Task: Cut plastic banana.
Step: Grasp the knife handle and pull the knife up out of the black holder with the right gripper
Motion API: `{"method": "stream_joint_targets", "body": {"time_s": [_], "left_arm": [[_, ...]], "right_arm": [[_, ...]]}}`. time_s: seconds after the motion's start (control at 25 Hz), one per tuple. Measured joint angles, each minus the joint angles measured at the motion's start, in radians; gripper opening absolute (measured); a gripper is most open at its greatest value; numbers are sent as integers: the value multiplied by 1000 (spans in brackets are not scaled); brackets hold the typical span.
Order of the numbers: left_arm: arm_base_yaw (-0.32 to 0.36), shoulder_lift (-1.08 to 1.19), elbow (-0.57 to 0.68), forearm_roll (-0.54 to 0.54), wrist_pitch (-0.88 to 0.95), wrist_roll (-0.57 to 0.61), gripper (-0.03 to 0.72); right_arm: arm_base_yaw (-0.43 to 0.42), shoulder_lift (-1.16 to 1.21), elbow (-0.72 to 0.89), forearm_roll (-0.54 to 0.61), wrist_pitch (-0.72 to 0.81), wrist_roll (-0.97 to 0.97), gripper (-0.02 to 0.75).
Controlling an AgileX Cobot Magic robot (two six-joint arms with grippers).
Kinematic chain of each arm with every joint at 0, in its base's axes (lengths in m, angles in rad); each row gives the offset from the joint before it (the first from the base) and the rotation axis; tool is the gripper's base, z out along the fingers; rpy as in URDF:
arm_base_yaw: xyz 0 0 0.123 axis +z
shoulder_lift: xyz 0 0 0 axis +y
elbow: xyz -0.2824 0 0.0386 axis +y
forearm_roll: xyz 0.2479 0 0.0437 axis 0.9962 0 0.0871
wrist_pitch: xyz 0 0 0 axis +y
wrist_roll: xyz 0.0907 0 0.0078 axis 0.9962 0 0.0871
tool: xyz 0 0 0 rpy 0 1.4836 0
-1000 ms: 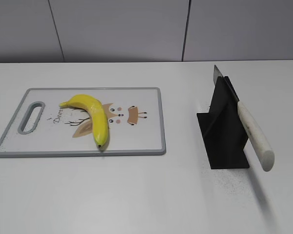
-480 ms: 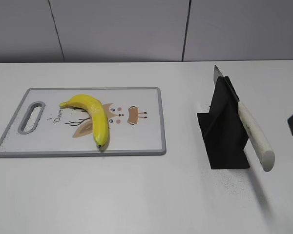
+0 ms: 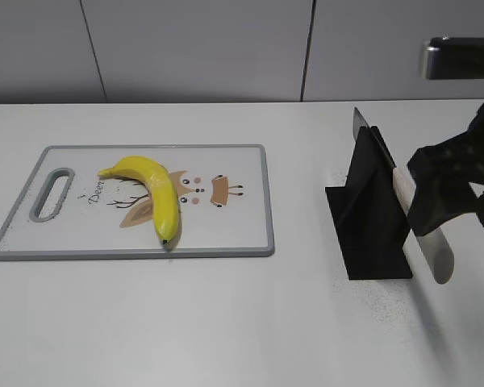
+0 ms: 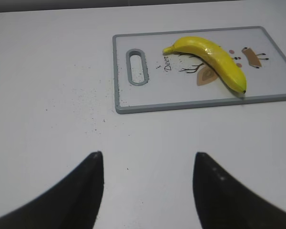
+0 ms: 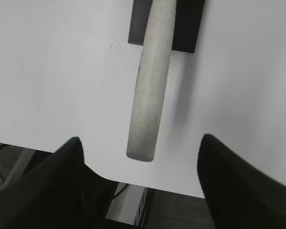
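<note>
A yellow plastic banana (image 3: 152, 192) lies on a white cutting board (image 3: 242, 234) with a grey rim, on the left of the table; both also show in the left wrist view, the banana (image 4: 212, 58) on the board (image 4: 133, 102). A knife (image 3: 433, 250) with a pale handle leans in a black stand (image 3: 369, 226) on the right. My right gripper (image 3: 448, 189) is open above the knife handle (image 5: 150, 86), whose end lies between the fingers (image 5: 140, 138). My left gripper (image 4: 148, 155) is open and empty over bare table, short of the board.
The white table's near edge shows under the right gripper (image 5: 148, 183), with floor below it. A grey wall (image 3: 202, 48) stands behind the table. Dark specks dot the table left of the board (image 4: 90, 100).
The right arm has come in from the right edge and now hangs over the knife handle. The banana, board and knife have not moved.
</note>
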Motion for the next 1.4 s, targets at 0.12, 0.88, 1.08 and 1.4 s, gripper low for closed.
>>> {"method": "stream_joint_targets", "body": {"time_s": [0.12,0.88,1.08,1.4], "left_arm": [[0,0,0,0,0,0,580],[0,0,0,0,0,0,580],[0,0,0,0,0,0,580],[0,0,0,-4,0,0,580]], "right_arm": [[0,68,-3,-15,-3,0,558],[0,257,-14,-29,-33,65,164],[0,255,-34,-23,-4,68,164],[0,172,-63,-21,59,70,163]]}}
